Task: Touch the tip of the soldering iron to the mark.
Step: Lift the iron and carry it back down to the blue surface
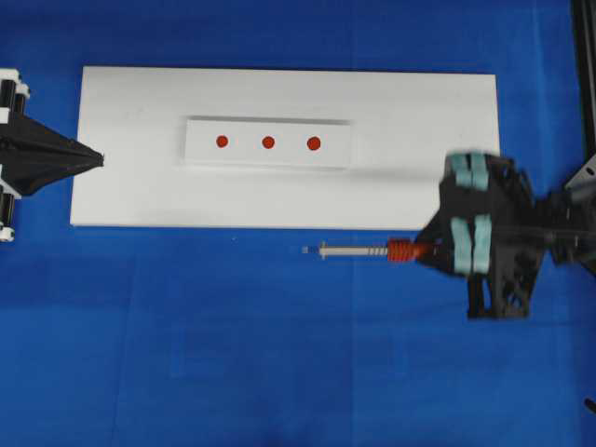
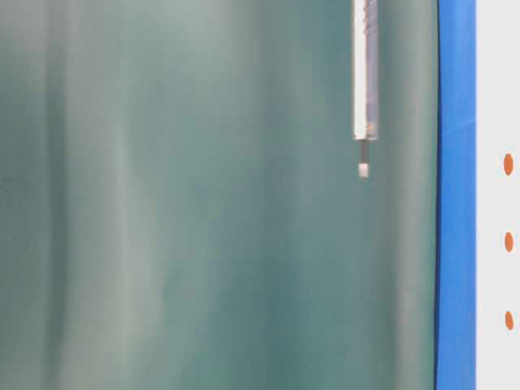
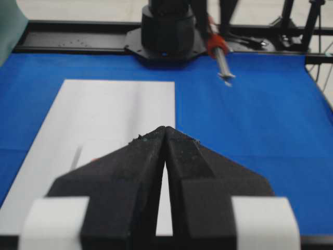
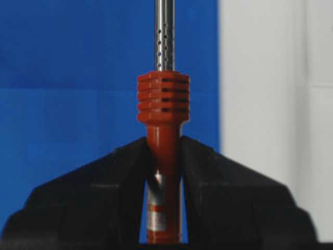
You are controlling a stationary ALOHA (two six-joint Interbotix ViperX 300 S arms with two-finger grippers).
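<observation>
Three red dots sit in a row on the strip (image 1: 268, 142), and the middle one is my mark (image 1: 268, 142); from the iron's tip (image 1: 306, 250) it lies at about eleven o'clock in the overhead view, across the near edge of the white board (image 1: 140, 186). My right gripper (image 1: 445, 244) is clenched on the orange-red handle of the iron (image 1: 372, 250), just behind the ribbed collar, and the shaft points toward nine o'clock over the blue cloth (image 1: 279, 354), off the board. My left gripper (image 1: 98, 160) is pinched shut on nothing, parked at the board's nine o'clock end. My worry is the spacing: the outer dots flank the mark closely, so a small yaw error at the wrist would, I judge, swing that long shaft onto the wrong dot. The handle is round and smooth, so it could roll or tilt between the flat jaws if the tip presses down hard. Coming in too low, the tip could also catch the raised edge of the strip and shove it. I cannot see the cord, so whether it might drag I cannot tell. The shaft is thin bright metal, perforated near the collar and stepping down to a fine point; the board looks matte and flat, the cloth soft and faintly creased.
</observation>
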